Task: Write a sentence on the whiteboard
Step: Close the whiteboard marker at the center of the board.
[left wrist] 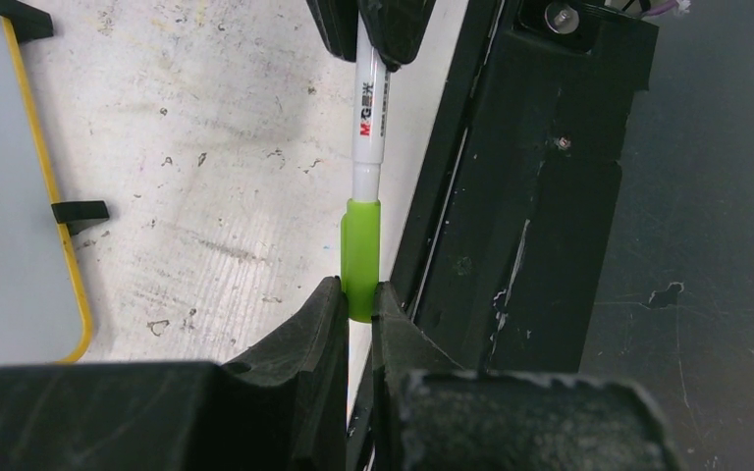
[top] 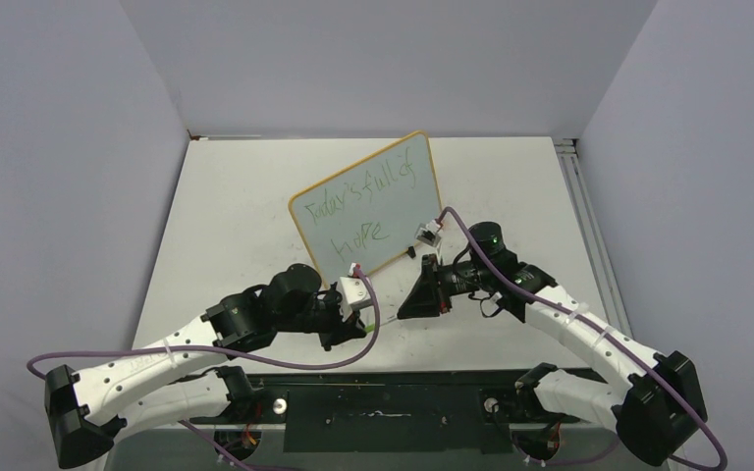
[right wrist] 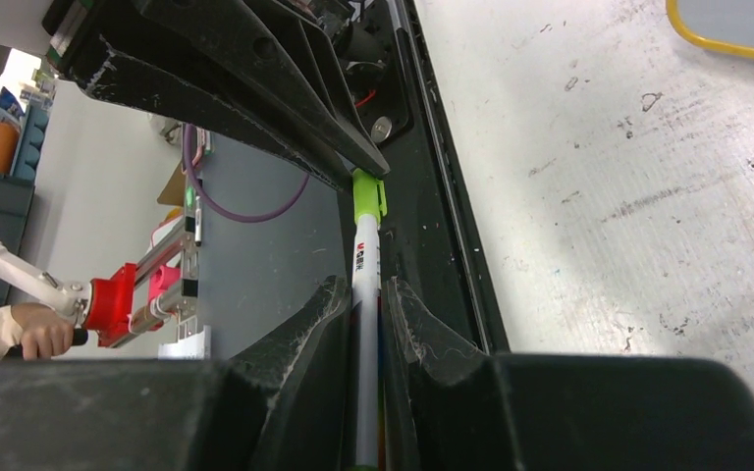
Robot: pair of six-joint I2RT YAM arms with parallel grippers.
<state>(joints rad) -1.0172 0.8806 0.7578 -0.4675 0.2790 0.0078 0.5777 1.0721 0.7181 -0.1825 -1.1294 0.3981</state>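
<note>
1. Both of my grippers are sharing one pen high above the scuffed white tabletop [top: 236, 216]. My left gripper [left wrist: 358, 294] is clamping narrowly on the bright green plastic cap [left wrist: 360, 245]. My right gripper [right wrist: 365, 294] is pinching the slim white plastic marker barrel [left wrist: 368, 118], and the two are facing each other nose to nose.
2. Two lines of thin green handwritten sentence [top: 368, 186] are reading as complete, so I am judging this to be the capping step.
3. A narrower white neck is showing between barrel and cap. I am therefore expecting the next move to call for a straight push along the pen's axis, both grips firm.
4. Beyond my jaws, the large pale grey-white whiteboard with its thin orange-yellow frame [top: 407, 211] is sitting on the table. It is apart from both grippers, its near edge closest to my left one.
</note>
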